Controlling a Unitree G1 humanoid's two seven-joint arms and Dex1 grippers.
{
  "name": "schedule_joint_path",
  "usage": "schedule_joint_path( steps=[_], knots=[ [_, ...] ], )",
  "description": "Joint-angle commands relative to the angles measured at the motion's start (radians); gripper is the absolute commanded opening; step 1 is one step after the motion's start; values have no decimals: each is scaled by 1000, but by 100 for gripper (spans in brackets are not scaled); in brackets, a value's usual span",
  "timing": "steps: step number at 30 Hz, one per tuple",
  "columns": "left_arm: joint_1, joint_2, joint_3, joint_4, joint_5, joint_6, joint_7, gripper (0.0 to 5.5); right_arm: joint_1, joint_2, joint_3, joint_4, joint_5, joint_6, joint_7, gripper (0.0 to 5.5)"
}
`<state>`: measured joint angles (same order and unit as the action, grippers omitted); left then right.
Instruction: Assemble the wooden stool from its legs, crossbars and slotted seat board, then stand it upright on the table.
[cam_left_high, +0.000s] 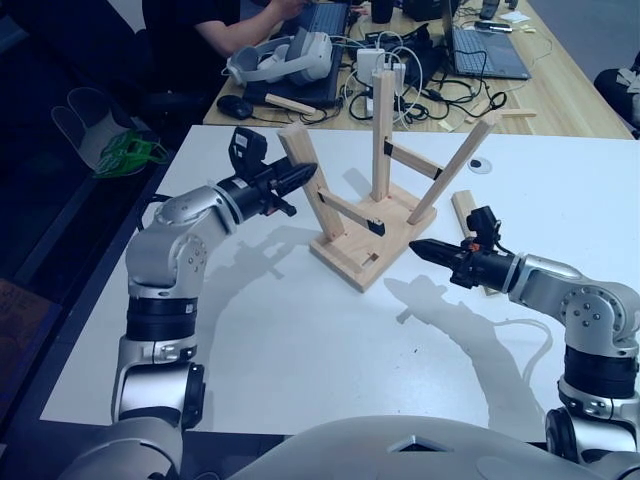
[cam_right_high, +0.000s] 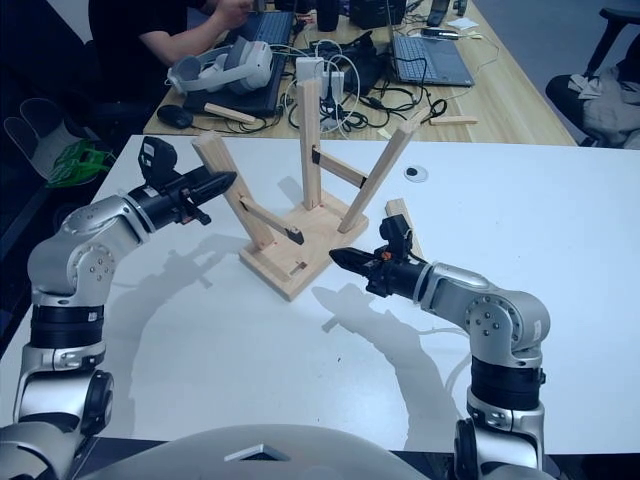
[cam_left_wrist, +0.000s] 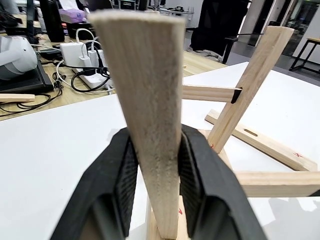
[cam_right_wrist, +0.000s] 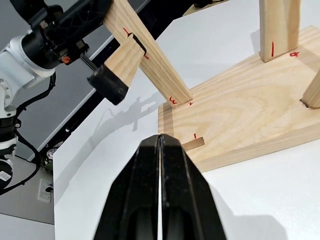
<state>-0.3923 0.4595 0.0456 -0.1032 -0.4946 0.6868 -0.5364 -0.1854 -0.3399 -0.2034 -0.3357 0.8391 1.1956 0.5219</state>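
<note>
The stool stands upside down, its seat board (cam_left_high: 352, 264) flat on the white table with three legs pointing up. My left gripper (cam_left_high: 300, 178) is shut on the left leg (cam_left_high: 297, 150), its pads (cam_left_wrist: 120, 175) pressed on both sides of the wood (cam_left_wrist: 150, 100). A crossbar (cam_left_high: 350, 212) juts from that leg, its dark-capped free end hanging over the board. Another crossbar (cam_left_high: 415, 160) joins the middle leg (cam_left_high: 381, 130) and the right leg (cam_left_high: 455, 165). My right gripper (cam_left_high: 418, 246) is shut and empty, pointing at the board's near right edge, close to an open slot (cam_right_wrist: 192, 144). A loose leg (cam_left_high: 463, 212) lies flat behind it.
A round grommet (cam_left_high: 481, 164) sits in the table beyond the stool. The desk behind holds laptops, cables, a headset (cam_left_high: 280, 60) and spare wooden pieces (cam_left_high: 290, 103). The table's left edge (cam_left_high: 120, 250) runs close to my left arm. Open white surface lies in front of the stool.
</note>
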Motion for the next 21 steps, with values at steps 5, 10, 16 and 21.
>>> schedule_joint_path(
  steps=[5, 10, 16, 21],
  knots=[
    [44, -188, -6, -162, 33, 295, 365, 102, -80, 121, -249, 74, 143, -42, -213, 0],
    [34, -319, -27, -255, 66, 350, 534, 102, -78, 132, -311, 81, 186, -93, -295, 0],
    [21, -460, -72, -210, 178, 243, 671, 102, -116, 117, -347, 164, 117, -213, -418, 0],
    [-4, -502, -112, -213, 202, 190, 656, 102, -66, 81, -321, 165, 55, -246, -442, 0]
  ],
)
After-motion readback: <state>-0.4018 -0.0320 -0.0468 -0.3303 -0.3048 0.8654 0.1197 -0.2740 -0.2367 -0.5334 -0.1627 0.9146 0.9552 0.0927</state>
